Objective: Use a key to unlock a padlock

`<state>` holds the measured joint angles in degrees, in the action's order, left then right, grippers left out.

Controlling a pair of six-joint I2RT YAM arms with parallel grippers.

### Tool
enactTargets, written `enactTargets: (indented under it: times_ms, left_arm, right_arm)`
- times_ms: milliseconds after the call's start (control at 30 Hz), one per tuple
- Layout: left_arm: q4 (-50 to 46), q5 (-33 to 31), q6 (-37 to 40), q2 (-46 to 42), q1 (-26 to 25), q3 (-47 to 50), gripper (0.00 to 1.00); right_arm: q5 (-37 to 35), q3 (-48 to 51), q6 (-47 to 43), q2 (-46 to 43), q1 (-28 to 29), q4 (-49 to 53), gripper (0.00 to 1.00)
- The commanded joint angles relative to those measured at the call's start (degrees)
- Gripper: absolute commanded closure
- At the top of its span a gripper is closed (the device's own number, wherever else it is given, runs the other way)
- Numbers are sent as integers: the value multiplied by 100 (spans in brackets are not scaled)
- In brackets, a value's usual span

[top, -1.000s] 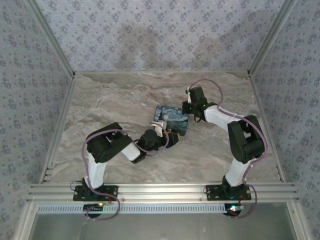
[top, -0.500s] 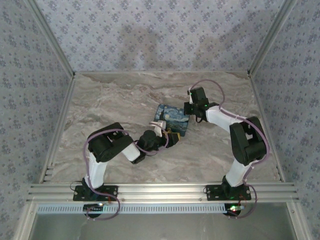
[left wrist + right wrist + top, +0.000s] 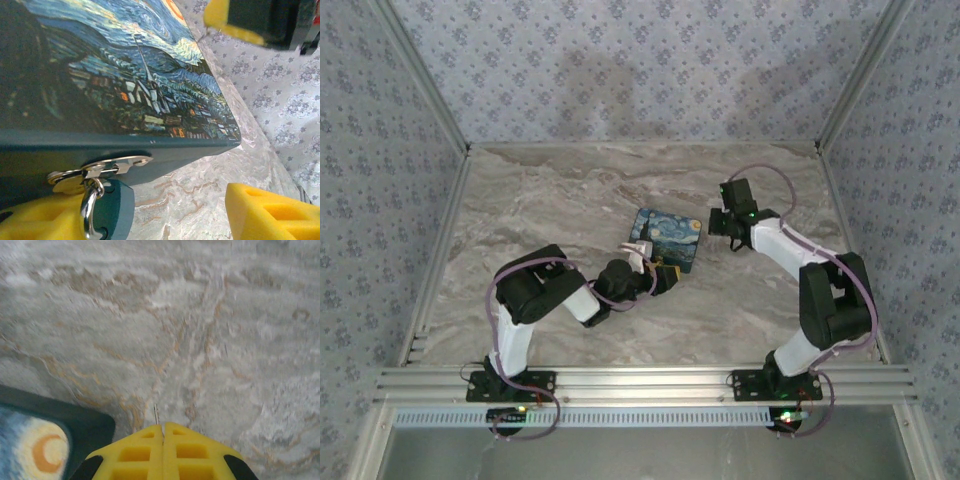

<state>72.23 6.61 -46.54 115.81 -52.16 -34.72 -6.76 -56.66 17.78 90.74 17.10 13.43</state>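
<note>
Left gripper (image 3: 170,220) sits at the near-left side of the painted box (image 3: 667,238), yellow pads spread apart, the padlock between them, not gripped. The padlock (image 3: 114,207) hangs from the box's hasp (image 3: 112,166), right against the left pad. Over to the right gripper (image 3: 163,432): pads pinched together, a thin metal tip (image 3: 156,415) poking out, above bare worktop (image 3: 570,200) just right of the box.
</note>
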Motion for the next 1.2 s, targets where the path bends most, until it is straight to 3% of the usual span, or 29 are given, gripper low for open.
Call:
enactTargets:
  times_ms: [0,800,1167]
  left_arm:
    - [-810,249,51,176,61,133,35]
    - [-343,815,-65,547,241,1,30]
    - [-302,913,-181,627,234,-13,36]
  right_arm:
    - [99,191,306,27,176,37,100]
    - [922,-218,133,675,407,-451,100]
    - [828,-196,125,669,434,-455,100]
